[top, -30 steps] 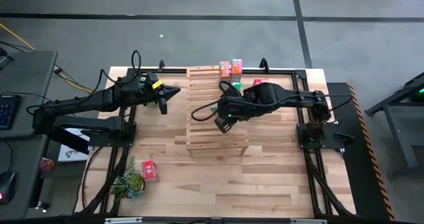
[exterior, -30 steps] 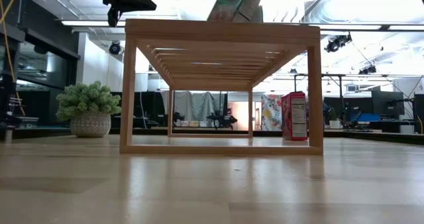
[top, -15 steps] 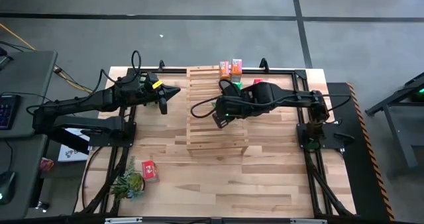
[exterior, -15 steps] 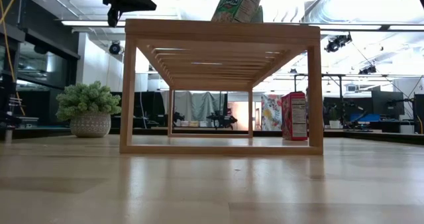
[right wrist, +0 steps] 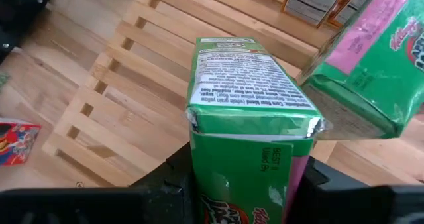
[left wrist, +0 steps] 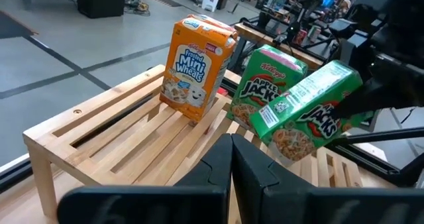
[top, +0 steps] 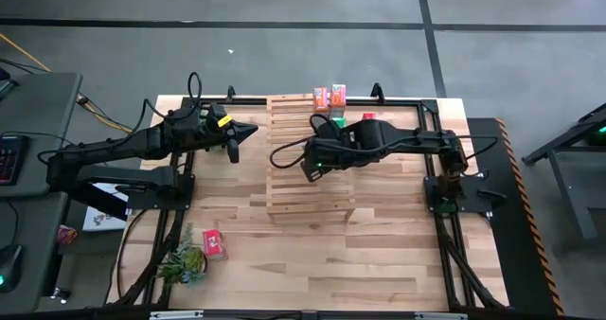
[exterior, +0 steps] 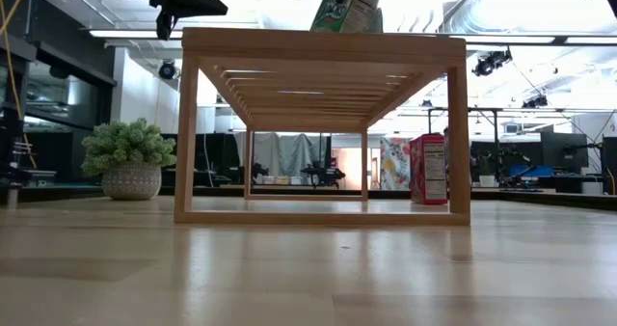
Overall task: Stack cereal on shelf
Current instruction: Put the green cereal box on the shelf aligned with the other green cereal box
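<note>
From above, the right gripper (top: pixel 315 159) hangs over the light-wood slatted rack (top: pixel 308 192), clamped on a small green cardboard cereal box. The left gripper (top: pixel 233 142) waits beside the rack's left edge, fingers closed on nothing. An orange box (top: pixel 321 97) stands at the rack's far end, and a red box (top: pixel 215 245) lies on the plywood surface (top: pixel 379 254) near a potted plant (top: pixel 182 261).

At table height, the held green box (exterior: pixel 349 6) tilts above the rack's top, its long axis leaning; a red box (exterior: pixel 428 169) stands upright behind the rack's leg, with a workshop beyond.

The left wrist camera shows the held green box (left wrist: pixel 311 111) slanted, just beside a second green box (left wrist: pixel 265 85) and an upright orange box (left wrist: pixel 195 68).

The right wrist camera shows the gripped green box (right wrist: pixel 248 151) pointing forward over the slats.
</note>
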You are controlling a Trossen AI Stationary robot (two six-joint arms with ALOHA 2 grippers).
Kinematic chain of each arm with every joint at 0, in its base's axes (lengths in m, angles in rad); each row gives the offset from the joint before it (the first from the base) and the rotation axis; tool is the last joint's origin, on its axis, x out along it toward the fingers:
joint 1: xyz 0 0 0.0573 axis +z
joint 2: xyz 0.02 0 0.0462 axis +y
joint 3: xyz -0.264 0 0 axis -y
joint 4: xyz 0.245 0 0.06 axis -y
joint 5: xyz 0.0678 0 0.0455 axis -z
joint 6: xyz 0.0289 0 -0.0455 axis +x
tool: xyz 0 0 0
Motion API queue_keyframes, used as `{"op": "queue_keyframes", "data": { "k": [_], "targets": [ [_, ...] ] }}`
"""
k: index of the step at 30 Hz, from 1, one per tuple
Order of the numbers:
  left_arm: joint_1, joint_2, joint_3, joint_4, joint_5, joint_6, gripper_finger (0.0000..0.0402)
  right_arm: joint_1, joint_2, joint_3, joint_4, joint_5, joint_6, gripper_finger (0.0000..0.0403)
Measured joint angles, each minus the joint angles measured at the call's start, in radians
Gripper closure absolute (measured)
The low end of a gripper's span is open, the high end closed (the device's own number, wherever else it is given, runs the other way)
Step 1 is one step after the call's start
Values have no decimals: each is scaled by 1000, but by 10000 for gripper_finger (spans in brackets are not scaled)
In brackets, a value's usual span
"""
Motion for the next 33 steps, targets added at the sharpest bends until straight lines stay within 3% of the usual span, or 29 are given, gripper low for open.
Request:
{"op": "queue_keyframes", "data": {
  "k": [10,16,22,26,33],
  "targets": [
    [0,0,0,0,0,-16,401,0,24,0,-1,-9,5,272],
    [0,0,0,0,0,-17,401,-6,25,0,-1,42,25,269],
    [0,0,0,0,0,-17,401,-17,25,0,-2,85,48,232],
    [0,0,0,0,0,-26,401,-27,24,0,-1,59,66,206],
    [0,0,0,0,0,-26,401,-31,24,6,16,64,67,194]
  ]
}}
